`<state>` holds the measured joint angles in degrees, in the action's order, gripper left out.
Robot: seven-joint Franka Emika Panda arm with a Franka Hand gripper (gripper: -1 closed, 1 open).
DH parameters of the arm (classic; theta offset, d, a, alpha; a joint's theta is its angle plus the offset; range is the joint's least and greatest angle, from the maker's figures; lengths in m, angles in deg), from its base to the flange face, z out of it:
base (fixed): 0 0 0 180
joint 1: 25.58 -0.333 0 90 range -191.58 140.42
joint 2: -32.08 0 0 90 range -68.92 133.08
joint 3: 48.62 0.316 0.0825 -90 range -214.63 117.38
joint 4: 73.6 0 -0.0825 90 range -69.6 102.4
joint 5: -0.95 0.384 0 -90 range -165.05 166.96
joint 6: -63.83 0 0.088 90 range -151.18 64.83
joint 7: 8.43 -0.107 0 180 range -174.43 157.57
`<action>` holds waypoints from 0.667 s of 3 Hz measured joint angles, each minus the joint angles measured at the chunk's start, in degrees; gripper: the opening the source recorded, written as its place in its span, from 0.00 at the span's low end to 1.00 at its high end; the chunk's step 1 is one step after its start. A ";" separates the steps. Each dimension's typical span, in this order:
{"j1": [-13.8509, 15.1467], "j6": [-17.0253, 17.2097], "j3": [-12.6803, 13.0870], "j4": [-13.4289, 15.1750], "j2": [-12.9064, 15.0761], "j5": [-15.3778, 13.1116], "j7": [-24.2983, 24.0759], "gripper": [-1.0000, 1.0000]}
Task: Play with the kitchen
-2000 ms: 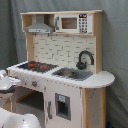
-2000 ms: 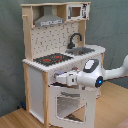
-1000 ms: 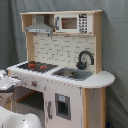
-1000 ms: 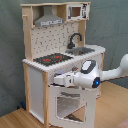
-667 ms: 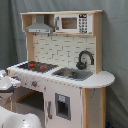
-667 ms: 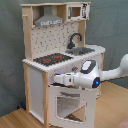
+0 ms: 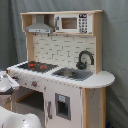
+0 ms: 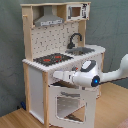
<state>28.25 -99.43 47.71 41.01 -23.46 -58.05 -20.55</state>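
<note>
**A:** Where are you in the job right now?

**B:** You're at the front of the kitchen (image 8: 60, 60), which stands against the grey curtain (image 7: 115, 45) in both exterior views. In the second exterior view your arm (image 8: 107, 76) reaches in from the second exterior view's right, and the gripper (image 8: 59, 75) sits just under the counter edge, below the hob (image 8: 52, 59) and right at the left stove knob, above the oven door (image 8: 70, 105).

**A:** Is the door open?

**B:** It looks tilted outward at the top, so partly open, I'd say. You seem to be in the middle of working the left stove knob.

**A:** And the gripper, is it holding the door?

**B:** It doesn't look like it. It's at the left stove knob, above the door, but whether it's clenched on anything isn't visible.

**A:** What does the next move need?

**B:** If you mean to turn the knob further, rotate the gripper around the knob's axis rather than pulling straight out. Keep your wrist clear of the counter lip above. The sink (image 8: 82, 50) and faucet (image 8: 75, 40) are well out of the way.
</note>
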 joint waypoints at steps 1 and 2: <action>-0.07 0.17 0.11 0.18 0.01 5.10 -2.61 0.00; -0.14 0.24 0.20 0.39 0.04 9.69 -6.20 0.00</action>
<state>28.11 -99.18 47.91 41.40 -23.42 -48.36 -26.74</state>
